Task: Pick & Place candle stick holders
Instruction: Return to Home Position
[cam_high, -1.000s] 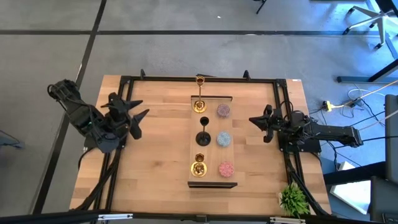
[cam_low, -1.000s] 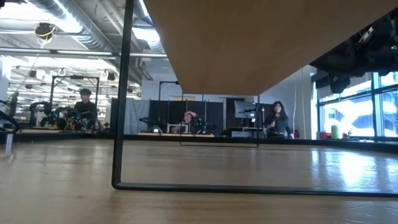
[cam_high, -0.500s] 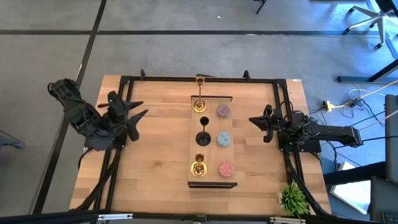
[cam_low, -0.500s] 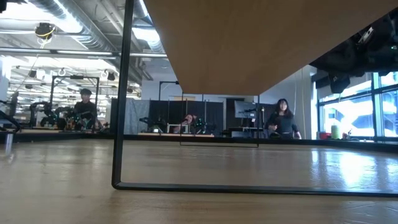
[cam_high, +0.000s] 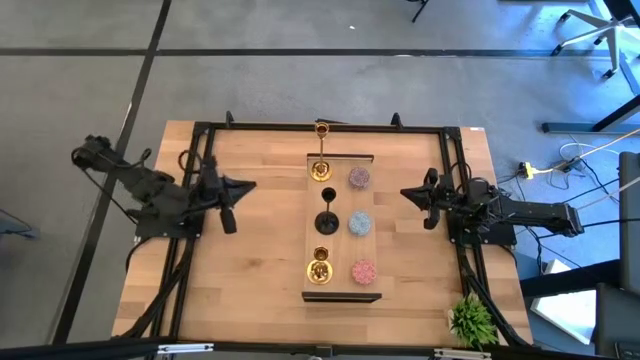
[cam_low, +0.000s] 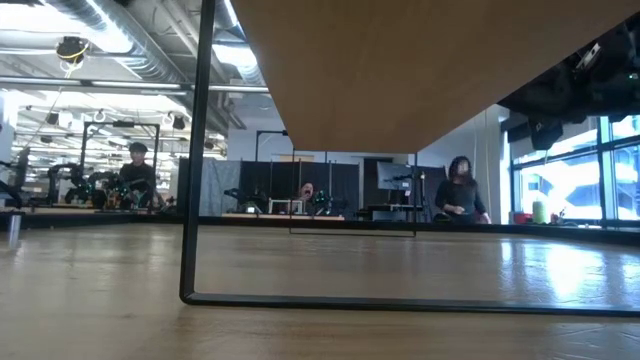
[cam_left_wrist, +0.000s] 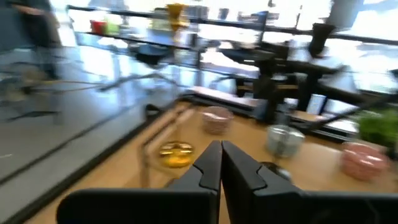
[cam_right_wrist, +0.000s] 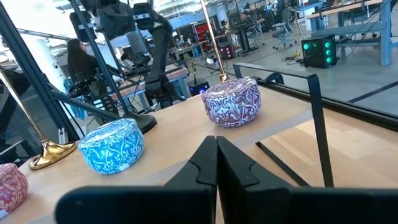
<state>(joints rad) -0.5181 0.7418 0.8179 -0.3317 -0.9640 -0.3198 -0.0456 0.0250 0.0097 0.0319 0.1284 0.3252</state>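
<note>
Several candle stick holders stand on a raised wooden platform in the table's middle. One row holds a tall gold one, a black one and a gold one. Beside them sit a mauve one, a light-blue one and a pink one. My left gripper is shut and empty, left of the platform and pointing at it; its wrist view shows the closed fingers. My right gripper waits shut to the platform's right, facing the mauve holder.
A black metal frame borders the table. A small green plant stands at the near right corner. The low view looks under the platform past its black leg; people move in the room beyond.
My left arm has swung toward the table's right, carrying its gripper closer to the platform. The gripper has turned to point at the holders and has shut on nothing. The holders have not moved.
</note>
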